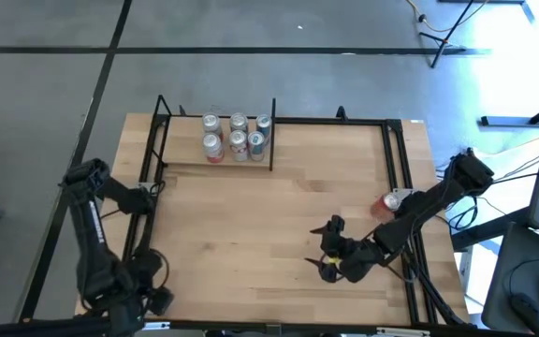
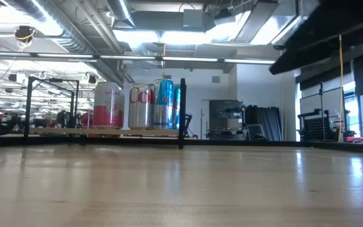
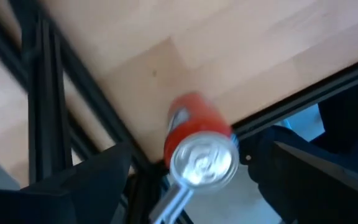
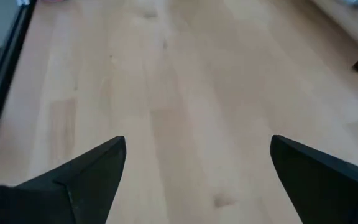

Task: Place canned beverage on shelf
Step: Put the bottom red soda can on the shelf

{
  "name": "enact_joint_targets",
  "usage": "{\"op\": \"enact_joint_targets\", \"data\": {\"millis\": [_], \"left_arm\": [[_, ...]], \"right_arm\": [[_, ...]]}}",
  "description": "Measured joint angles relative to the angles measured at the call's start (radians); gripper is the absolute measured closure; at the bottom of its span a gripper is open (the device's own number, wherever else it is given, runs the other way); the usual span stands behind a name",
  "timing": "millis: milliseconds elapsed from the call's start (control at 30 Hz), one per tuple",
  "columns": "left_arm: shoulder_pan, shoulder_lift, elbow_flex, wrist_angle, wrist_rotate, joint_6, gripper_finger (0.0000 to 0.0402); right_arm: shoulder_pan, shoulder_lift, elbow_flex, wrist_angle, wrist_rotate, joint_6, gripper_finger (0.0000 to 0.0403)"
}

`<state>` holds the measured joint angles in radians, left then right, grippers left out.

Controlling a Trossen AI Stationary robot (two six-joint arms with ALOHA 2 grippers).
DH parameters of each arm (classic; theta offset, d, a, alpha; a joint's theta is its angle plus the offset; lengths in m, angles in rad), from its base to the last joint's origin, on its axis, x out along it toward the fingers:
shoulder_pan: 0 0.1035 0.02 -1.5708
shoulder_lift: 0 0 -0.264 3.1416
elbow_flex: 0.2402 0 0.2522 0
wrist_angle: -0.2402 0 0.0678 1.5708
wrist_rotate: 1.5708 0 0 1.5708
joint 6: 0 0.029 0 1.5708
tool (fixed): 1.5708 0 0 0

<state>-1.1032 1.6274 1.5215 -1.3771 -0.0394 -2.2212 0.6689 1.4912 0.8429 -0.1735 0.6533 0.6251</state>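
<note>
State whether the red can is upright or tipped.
Upright: the red can's side stands vertical in the low view; its silver top faces up.

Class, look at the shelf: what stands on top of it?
Six cans stand on the shelf, in two rows of three. From table height, the pink can, silver can and blue can cover most of the row behind.
</note>
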Motion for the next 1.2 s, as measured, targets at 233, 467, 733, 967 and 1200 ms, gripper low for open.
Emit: {"op": "enact_joint_targets", "data": {"millis": [233, 467, 733, 967, 1200], "left_arm": [[-0.059, 0.038, 0.000, 0.036, 0.005, -0.107, 0.0028], [-0.059, 0.086, 0.000, 0.063, 0.007, -0.100, 0.0028], [-0.058, 0.124, 0.000, 0.096, 0.006, -0.099, 0.0028], [-0.059, 0.171, -0.001, 0.120, 0.007, -0.044, 0.0028], [-0.058, 0.206, -0.032, 0.185, 0.018, 0.024, 0.0028]], "right_arm": [[0.012, 0.039, 0.000, 0.005, -0.018, 0.074, 0.0020], [0.012, 0.054, 0.000, 0.019, -0.032, 0.089, 0.0020], [0.012, 0.054, 0.000, 0.017, -0.035, 0.085, 0.0020], [0.012, 0.054, 0.000, 0.017, -0.034, 0.084, 0.0020], [0.012, 0.054, 0.000, 0.019, -0.035, 0.084, 0.0020]]}}
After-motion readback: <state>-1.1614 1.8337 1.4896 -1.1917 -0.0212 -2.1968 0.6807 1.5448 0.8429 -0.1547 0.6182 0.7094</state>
